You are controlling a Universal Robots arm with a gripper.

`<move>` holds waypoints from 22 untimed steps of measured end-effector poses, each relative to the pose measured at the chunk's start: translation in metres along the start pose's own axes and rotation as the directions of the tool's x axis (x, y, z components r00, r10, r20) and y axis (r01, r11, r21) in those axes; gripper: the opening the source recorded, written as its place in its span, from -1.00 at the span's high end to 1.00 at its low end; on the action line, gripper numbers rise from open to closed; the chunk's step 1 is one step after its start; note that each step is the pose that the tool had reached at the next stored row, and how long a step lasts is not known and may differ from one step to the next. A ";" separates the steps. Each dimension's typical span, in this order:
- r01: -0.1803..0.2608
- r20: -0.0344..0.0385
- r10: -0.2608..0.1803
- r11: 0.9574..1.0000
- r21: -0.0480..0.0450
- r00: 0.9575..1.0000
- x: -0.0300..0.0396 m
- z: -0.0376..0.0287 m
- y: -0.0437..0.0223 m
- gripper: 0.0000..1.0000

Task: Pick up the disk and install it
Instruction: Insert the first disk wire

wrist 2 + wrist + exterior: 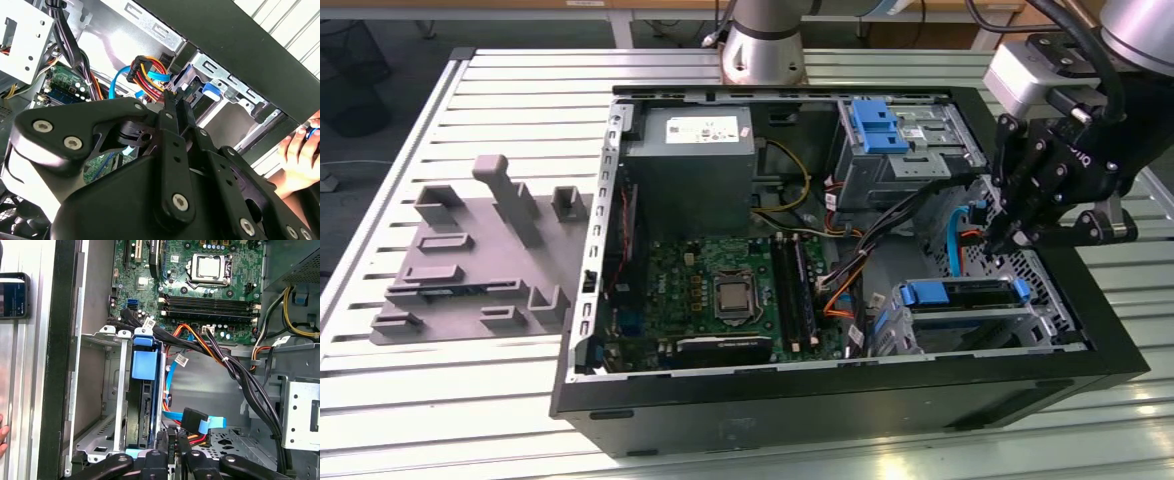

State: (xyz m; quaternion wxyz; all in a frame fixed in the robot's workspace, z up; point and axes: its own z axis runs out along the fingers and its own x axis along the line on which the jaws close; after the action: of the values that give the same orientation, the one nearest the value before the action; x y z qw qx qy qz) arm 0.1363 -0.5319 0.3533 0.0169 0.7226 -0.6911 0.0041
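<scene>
The disk (963,293) sits on edge in its blue carrier inside the metal bay (987,325) at the case's front corner, on the exterior view's right. In the first wrist view the disk (145,410) stands in the bay (116,390) with the blue carrier tab on top. My gripper (1007,238) hovers just behind the bay, over blue and orange cables. Its fingertips (169,436) are a little apart, next to a black cable plug (193,417). In the second wrist view the gripper (172,100) points at the cable bundle (147,70).
The open case (854,400) lies on a slatted table. Inside are a motherboard (720,290), a grey power supply (687,160) and an upper bay with a blue latch (874,125). A grey fixture (467,250) lies on the left. A person's hand (300,150) rests outside the case wall.
</scene>
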 end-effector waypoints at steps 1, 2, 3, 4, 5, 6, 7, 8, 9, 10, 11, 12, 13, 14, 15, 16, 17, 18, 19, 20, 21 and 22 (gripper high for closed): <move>0.000 0.000 0.000 1.000 0.000 1.000 0.0000 0.0000 0.0000 0.56; 0.000 0.000 0.000 1.000 0.000 1.000 0.0000 0.0000 0.0000 0.56; 0.000 0.000 0.000 1.000 0.000 1.000 0.0000 0.0000 0.0000 0.56; 0.000 0.000 0.000 1.000 0.000 1.000 0.0000 0.0000 0.0000 0.58; 0.000 0.000 0.000 1.000 0.000 1.000 0.0000 0.0000 0.0000 0.58; 0.000 0.000 0.000 1.000 0.000 1.000 0.0000 0.0000 0.0000 0.68; 0.000 0.000 0.000 1.000 0.000 1.000 0.0000 0.0000 0.0000 0.68; 0.000 0.000 0.000 1.000 0.000 1.000 0.0000 0.0000 0.0000 0.68; 0.000 0.000 0.000 1.000 0.000 1.000 0.0000 0.0000 0.0000 0.68; 0.000 0.000 0.000 1.000 0.000 1.000 0.0000 0.0000 0.0000 0.68; 0.000 0.000 0.000 1.000 0.000 1.000 0.0000 0.0000 0.0000 0.68; 0.000 -0.001 0.000 1.000 0.000 1.000 0.0000 0.0000 0.0000 0.68; 0.000 -0.001 0.000 1.000 0.000 1.000 0.0000 0.0000 0.0000 0.68; 0.000 -0.002 0.000 1.000 0.000 1.000 0.0000 0.0000 0.0000 0.68; 0.000 -0.002 0.000 1.000 0.000 1.000 0.0000 0.0001 0.0000 0.68; 0.000 -0.002 0.000 1.000 0.000 1.000 0.0000 0.0001 0.0000 0.68; 0.000 -0.002 0.000 1.000 0.000 1.000 0.0000 0.0001 0.0000 0.68; 0.000 -0.002 0.000 1.000 0.000 1.000 0.0000 0.0001 0.0000 0.68; 0.000 -0.002 0.000 1.000 0.000 1.000 0.0000 0.0001 0.0000 0.68; 0.000 -0.002 0.000 1.000 0.000 1.000 0.0000 0.0001 0.0000 0.68; 0.000 -0.002 0.000 1.000 0.000 1.000 0.0000 0.0001 0.0000 0.68; 0.000 -0.002 0.000 1.000 0.000 1.000 0.0000 0.0001 0.0000 0.68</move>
State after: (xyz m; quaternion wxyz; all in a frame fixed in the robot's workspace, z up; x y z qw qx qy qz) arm 0.1363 -0.5319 0.3532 0.0175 0.7226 -0.6911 0.0048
